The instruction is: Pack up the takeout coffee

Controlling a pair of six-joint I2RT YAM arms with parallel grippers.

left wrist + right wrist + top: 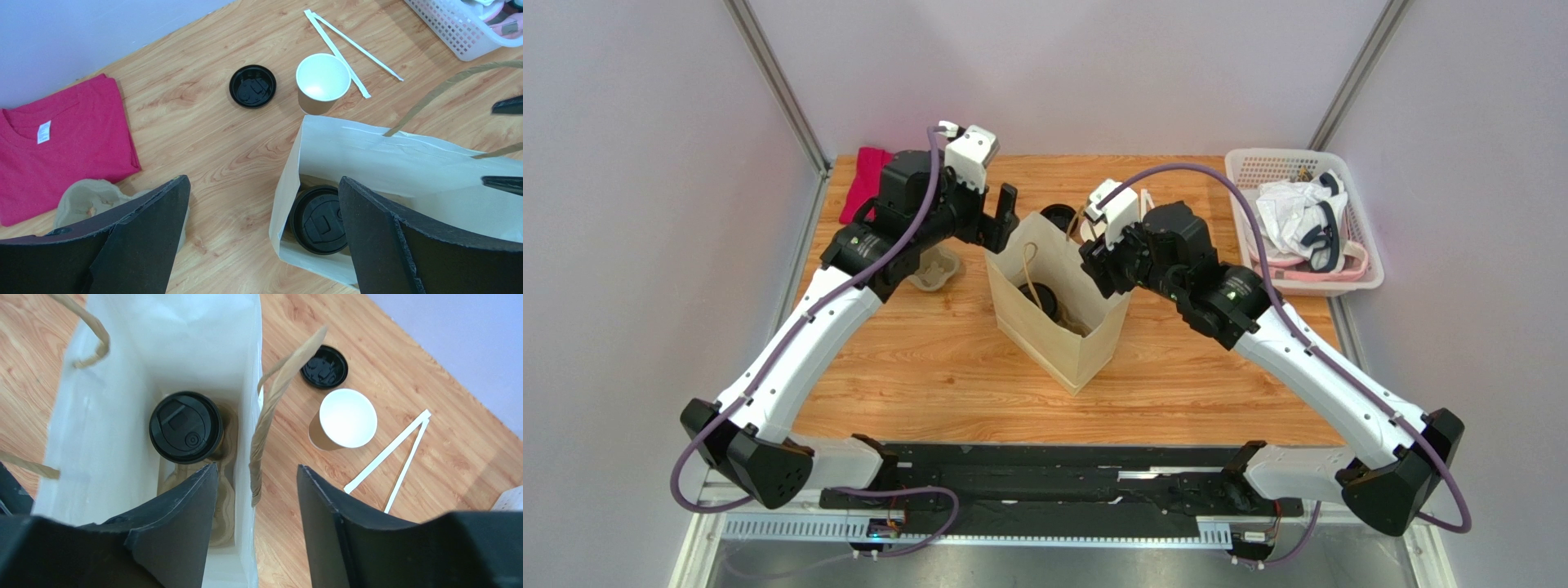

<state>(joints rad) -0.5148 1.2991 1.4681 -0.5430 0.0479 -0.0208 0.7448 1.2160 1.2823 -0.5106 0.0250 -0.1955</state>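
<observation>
The takeout coffee, a tan cup with a black lid, stands upright in a tan moulded holder inside an open paper bag at the table's middle. Its lid also shows in the left wrist view and from above. My left gripper is open over the bag's left edge, one finger outside the wall and one over the inside, holding nothing. At the bag's right rim, my right gripper is open astride the bag wall and a paper handle, with gaps on both sides.
Behind the bag are an unlidded tan cup, a loose black lid and two white wrapped straws. A red shirt and a tan moulded holder lie left. A white basket of cloth stands back right.
</observation>
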